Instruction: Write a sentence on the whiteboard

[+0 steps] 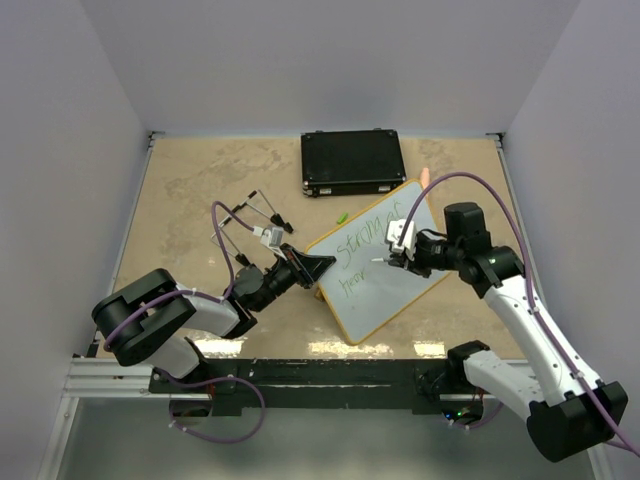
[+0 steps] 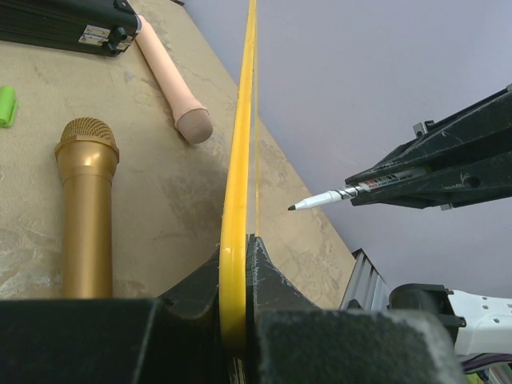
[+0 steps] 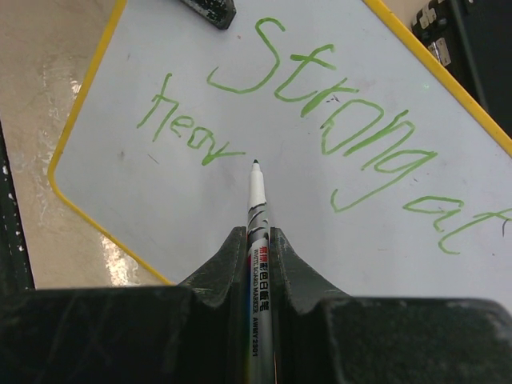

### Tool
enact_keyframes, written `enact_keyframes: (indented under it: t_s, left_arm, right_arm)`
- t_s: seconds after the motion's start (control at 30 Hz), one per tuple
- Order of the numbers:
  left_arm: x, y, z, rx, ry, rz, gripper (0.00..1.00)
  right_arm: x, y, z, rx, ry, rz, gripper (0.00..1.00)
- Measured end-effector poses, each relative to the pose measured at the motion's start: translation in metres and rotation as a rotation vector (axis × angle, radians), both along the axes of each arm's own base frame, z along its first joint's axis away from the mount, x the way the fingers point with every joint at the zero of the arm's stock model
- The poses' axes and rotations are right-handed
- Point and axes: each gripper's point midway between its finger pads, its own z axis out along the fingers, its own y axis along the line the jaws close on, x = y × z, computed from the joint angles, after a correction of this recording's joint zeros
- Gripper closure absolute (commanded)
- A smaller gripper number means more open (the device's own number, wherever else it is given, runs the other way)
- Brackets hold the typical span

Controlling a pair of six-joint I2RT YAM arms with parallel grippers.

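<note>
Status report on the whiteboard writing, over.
Left pincer shut on whiteboard rim. Right pincer shut on marker, tip just off the board. Sentence: Strong at, second line begun. Nothing between tip and board.

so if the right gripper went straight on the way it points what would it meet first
The marker in the right gripper leads, so its tip would likely meet the whiteboard first, on bare surface just past the sentence. A small gap seems to separate them.
</note>
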Motion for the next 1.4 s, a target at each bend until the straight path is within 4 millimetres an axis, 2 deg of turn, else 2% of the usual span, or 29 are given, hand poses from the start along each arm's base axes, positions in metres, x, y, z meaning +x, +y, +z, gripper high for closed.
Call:
enact_keyframes:
  t_s: [0.57,1.23,1.4]
  left_arm:
    - [0.000,0.000,0.000,0.000,0.001,0.000,1.00]
    - [0.000,0.000,-0.001,0.001,0.002,0.000,1.00]
    - [0.000,0.000,-0.001,0.001,0.001,0.000,1.00]
  right_arm:
    - [0.013,-0.009,0.006,0.032,-0.010,-0.062,1.00]
    - [0.014,-0.012,0.005,0.031,-0.007,-0.074,1.00]
    - [0.013,-0.013,-0.001,0.015,0.008,-0.065,1.00]
